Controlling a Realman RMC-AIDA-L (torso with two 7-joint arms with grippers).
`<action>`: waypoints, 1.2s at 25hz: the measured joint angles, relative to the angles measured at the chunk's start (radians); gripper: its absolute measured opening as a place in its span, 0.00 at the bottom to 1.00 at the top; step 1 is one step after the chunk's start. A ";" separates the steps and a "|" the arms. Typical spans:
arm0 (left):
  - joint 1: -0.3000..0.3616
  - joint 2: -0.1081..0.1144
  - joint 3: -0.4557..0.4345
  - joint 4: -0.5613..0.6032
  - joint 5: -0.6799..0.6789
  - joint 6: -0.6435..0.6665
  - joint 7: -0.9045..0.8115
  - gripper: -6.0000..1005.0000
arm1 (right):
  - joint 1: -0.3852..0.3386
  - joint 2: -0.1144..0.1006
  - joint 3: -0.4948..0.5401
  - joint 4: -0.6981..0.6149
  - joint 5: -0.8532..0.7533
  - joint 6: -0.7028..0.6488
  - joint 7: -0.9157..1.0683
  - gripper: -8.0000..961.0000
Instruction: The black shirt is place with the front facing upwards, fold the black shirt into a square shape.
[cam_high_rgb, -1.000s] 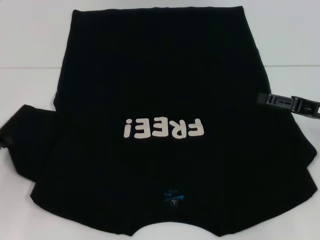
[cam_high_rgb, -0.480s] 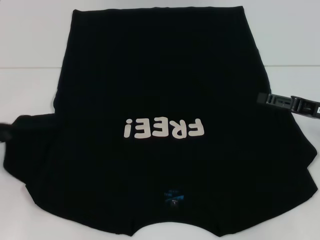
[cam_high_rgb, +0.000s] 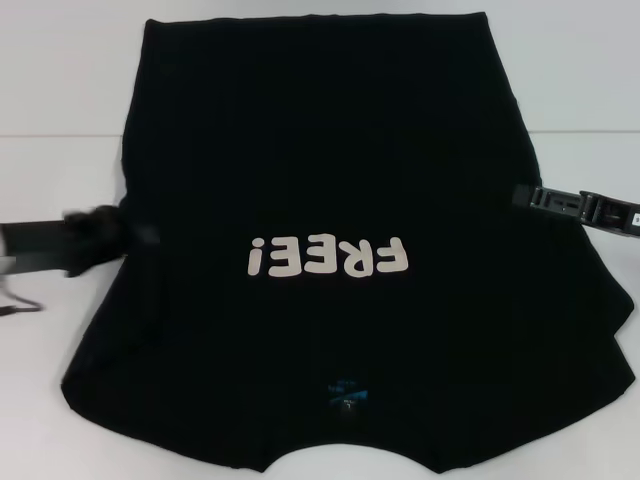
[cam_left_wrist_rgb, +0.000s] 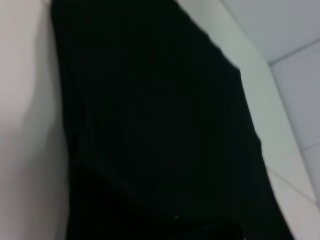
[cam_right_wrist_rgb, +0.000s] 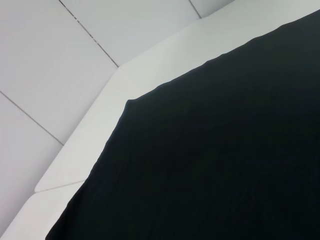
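Lying flat on white table (cam_high_rgb: 60, 80): black shirt (cam_high_rgb: 320, 160), print up.

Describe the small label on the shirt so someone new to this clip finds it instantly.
Start from the black shirt that covers most of the white table in the head view. Find the pale upside-down FREE! lettering at its middle, then go toward the near edge, just above the neckline curve. The small blue neck label sits there, the only blue mark on the fabric.

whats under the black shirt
The black shirt lies on a white table, bare around its edges. Whatever lies beneath the fabric is covered. The left gripper and right gripper sit at its sides.
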 joint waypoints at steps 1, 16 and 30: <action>-0.010 -0.004 0.026 -0.021 0.000 -0.029 0.004 0.02 | 0.001 0.000 0.000 0.002 0.000 0.000 -0.001 0.98; 0.050 -0.042 0.099 0.073 -0.134 -0.028 0.238 0.24 | -0.002 -0.006 0.003 0.007 0.000 -0.001 -0.005 0.98; 0.092 0.001 -0.016 -0.074 -0.053 -0.199 -0.007 0.76 | 0.001 -0.003 0.023 0.009 0.000 0.000 -0.004 0.98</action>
